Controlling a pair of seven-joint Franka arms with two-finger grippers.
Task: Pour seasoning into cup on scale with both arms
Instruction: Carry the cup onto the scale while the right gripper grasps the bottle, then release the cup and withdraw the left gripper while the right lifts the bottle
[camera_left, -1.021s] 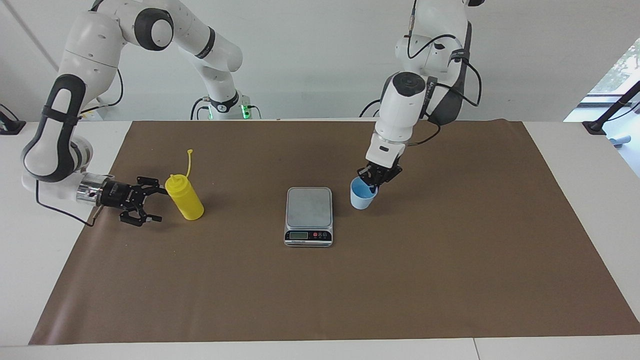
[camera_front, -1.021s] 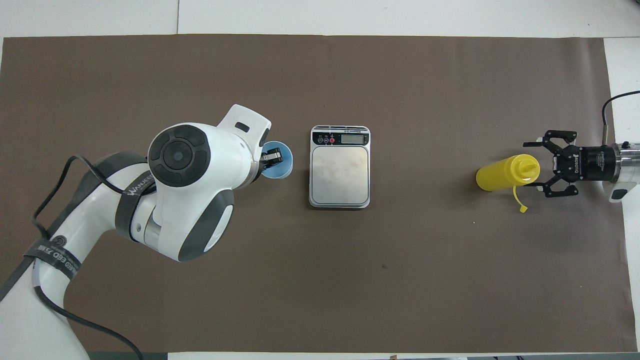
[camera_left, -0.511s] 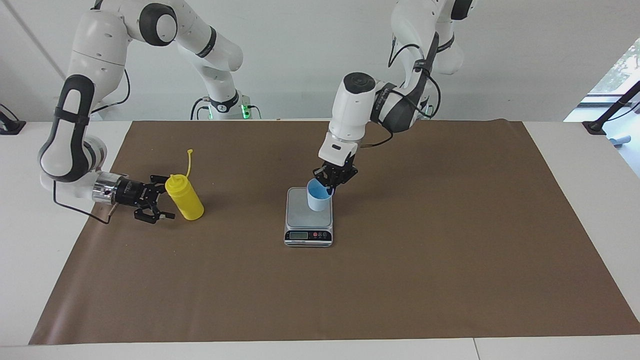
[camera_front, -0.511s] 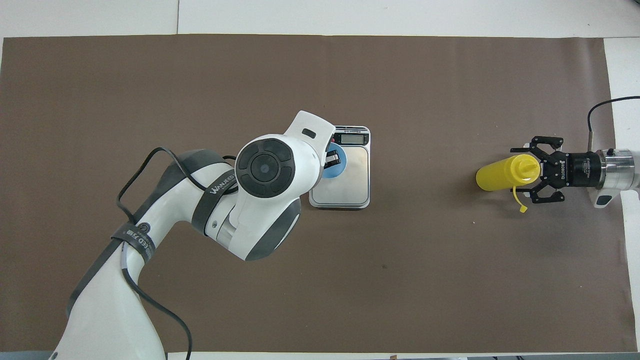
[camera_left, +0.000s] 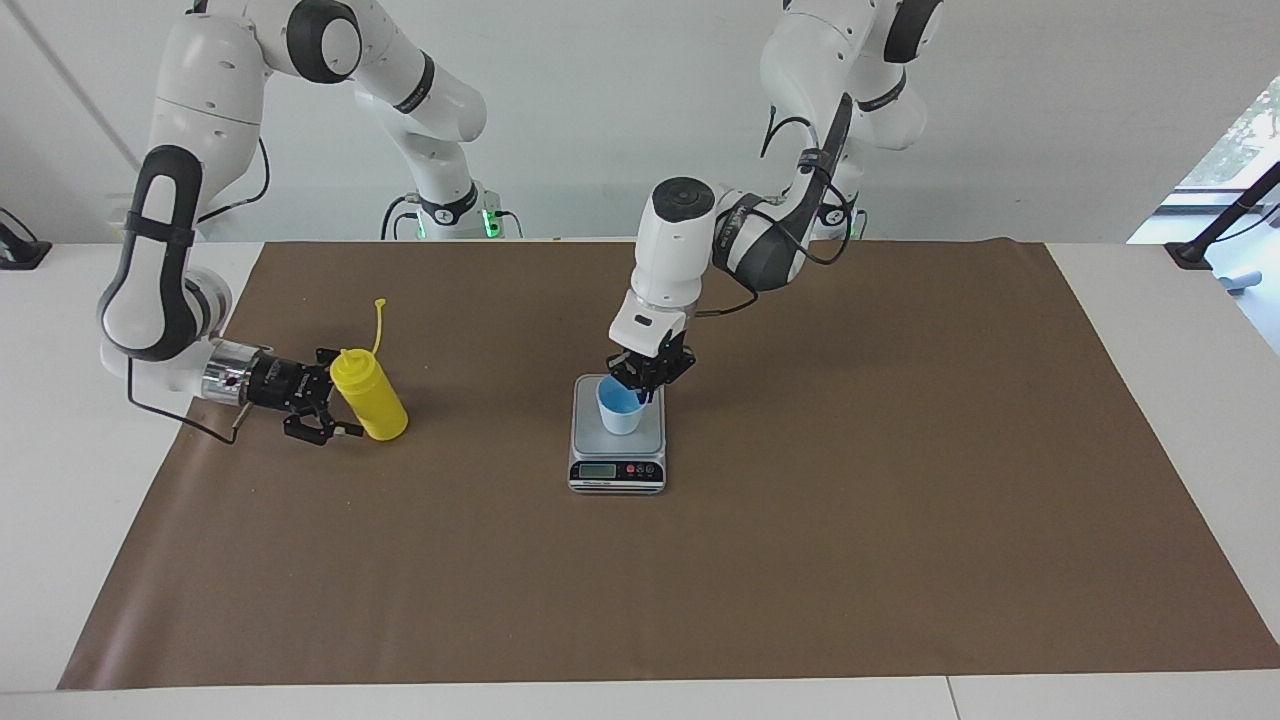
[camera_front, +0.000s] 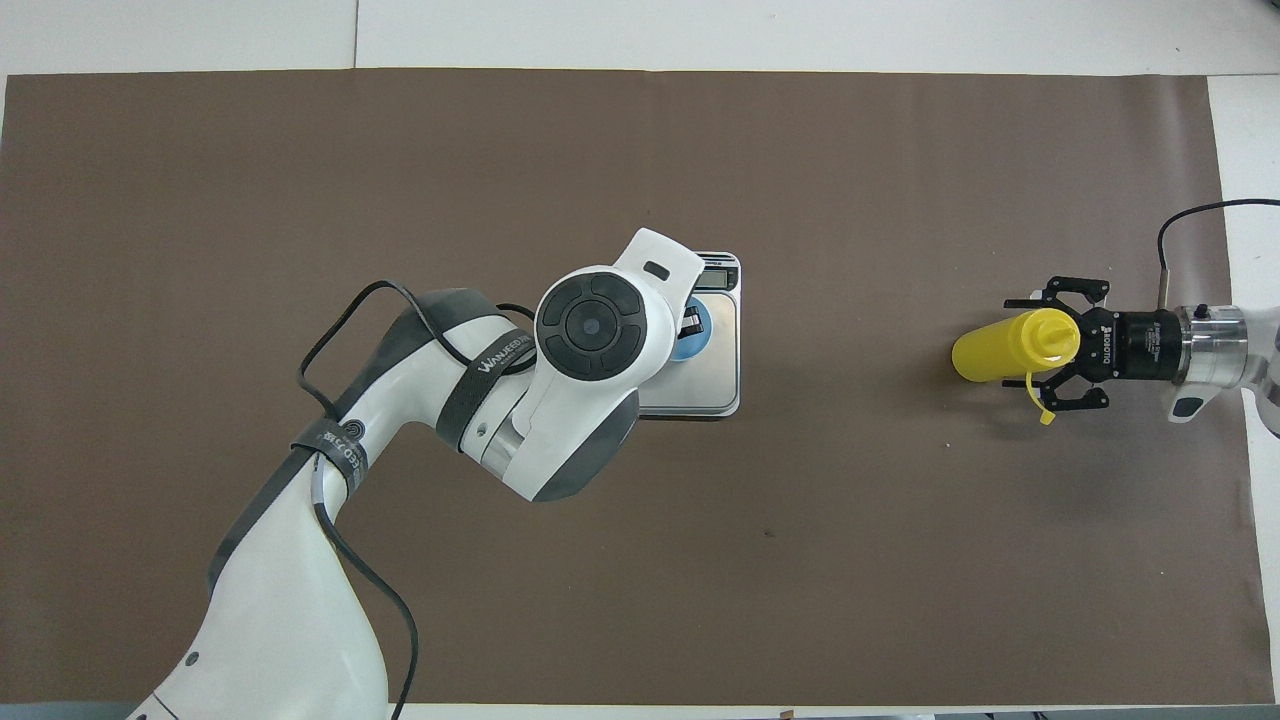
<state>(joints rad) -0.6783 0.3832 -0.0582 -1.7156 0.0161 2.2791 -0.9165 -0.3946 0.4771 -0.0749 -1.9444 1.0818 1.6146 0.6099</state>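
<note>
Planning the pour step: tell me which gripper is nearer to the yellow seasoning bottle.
Right. The right gripper has its open fingers either side of the seasoning bottle. The left gripper is at the cup on the scale, mid-table.

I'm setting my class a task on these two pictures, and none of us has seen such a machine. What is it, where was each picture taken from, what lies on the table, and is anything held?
These are two white robot arms at one table. One picture looks at them from across the table, the other looks down from above their own end.

On the brown paper lie three things. A small kitchen scale is in the middle, with a pale blue cup standing on its plate. A yellow squeeze bottle stands toward the right arm's end.

The left gripper is at the cup's rim. Whether it grips the cup cannot be told. The right gripper lies level at the bottle's top, its fingers open on either side, not closed on it.
</note>
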